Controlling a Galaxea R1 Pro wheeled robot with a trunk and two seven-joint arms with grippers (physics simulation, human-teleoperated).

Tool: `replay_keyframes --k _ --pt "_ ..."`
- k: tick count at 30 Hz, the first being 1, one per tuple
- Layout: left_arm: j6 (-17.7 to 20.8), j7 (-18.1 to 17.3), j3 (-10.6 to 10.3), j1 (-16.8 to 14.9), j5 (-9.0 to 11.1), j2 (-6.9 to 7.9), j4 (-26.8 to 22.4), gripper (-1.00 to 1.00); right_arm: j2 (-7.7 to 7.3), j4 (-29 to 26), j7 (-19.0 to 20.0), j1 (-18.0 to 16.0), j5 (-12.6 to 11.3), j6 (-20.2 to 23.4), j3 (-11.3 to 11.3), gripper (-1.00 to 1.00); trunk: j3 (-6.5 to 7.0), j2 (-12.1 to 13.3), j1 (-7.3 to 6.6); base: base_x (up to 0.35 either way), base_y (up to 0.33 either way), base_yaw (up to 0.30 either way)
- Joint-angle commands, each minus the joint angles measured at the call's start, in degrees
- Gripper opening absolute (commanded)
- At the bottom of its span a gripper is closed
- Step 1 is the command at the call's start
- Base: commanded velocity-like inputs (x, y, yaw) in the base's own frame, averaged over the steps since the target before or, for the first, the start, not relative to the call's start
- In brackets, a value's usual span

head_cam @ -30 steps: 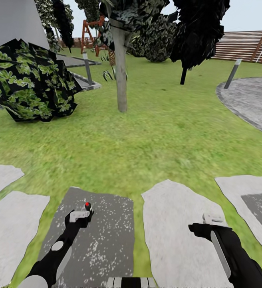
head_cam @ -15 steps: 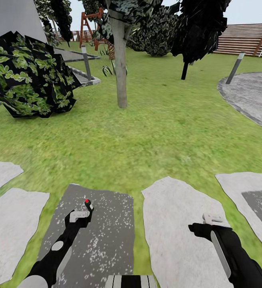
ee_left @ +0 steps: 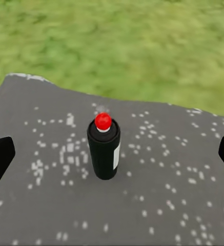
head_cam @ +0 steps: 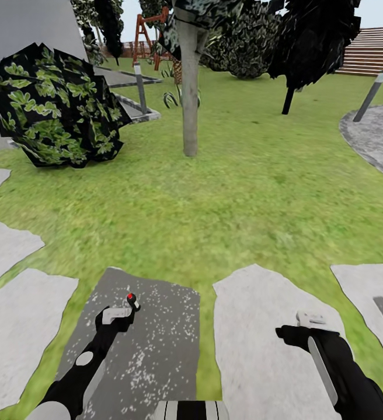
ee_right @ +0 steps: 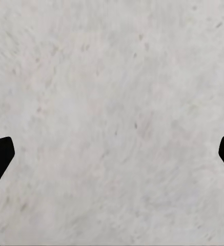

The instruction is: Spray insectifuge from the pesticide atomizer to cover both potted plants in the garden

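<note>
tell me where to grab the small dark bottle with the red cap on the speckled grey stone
Grip the small dark bottle with the red cap around its cylindrical body, below the cap. It stands upright on the speckled grey stone, midway between the open left gripper fingers, so probably come straight ahead.

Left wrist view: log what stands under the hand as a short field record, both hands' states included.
object: pesticide atomizer, dark bottle, red cap
pose: upright
support: dark speckled stepping stone
left hand: open, fingertips wide to either side of the bottle, not touching
right hand: open over a pale stepping stone
beyond: lawn
</note>
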Motion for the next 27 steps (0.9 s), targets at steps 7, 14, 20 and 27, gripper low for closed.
replay_keyframes --k 7,14,20,27 --pt "-0.1 -0.5 0.4 0.0 -0.2 -0.06 0.0 1.0 -0.01 0.0 0.0 0.0 -0.3 0.2 0.0 1.0 -0.05 0.0 0.0 0.05 -0.088 0.007" --pt "-0.1 -0.5 0.4 0.0 -0.2 -0.06 0.0 1.0 -0.01 0.0 0.0 0.0 -0.3 0.2 0.0 1.0 -0.05 0.0 0.0 0.109 -0.261 0.161" --pt "-0.2 -0.5 0.4 0.0 -0.2 -0.06 -0.1 1.0 -0.01 0.0 0.0 0.0 -0.3 0.2 0.0 1.0 -0.05 0.0 0.0 0.015 -0.068 0.048" --pt "-0.2 -0.5 0.4 0.0 -0.2 -0.06 -0.1 1.0 -0.01 0.0 0.0 0.0 -0.3 0.2 0.0 1.0 -0.05 0.0 0.0 0.01 0.002 0.003"
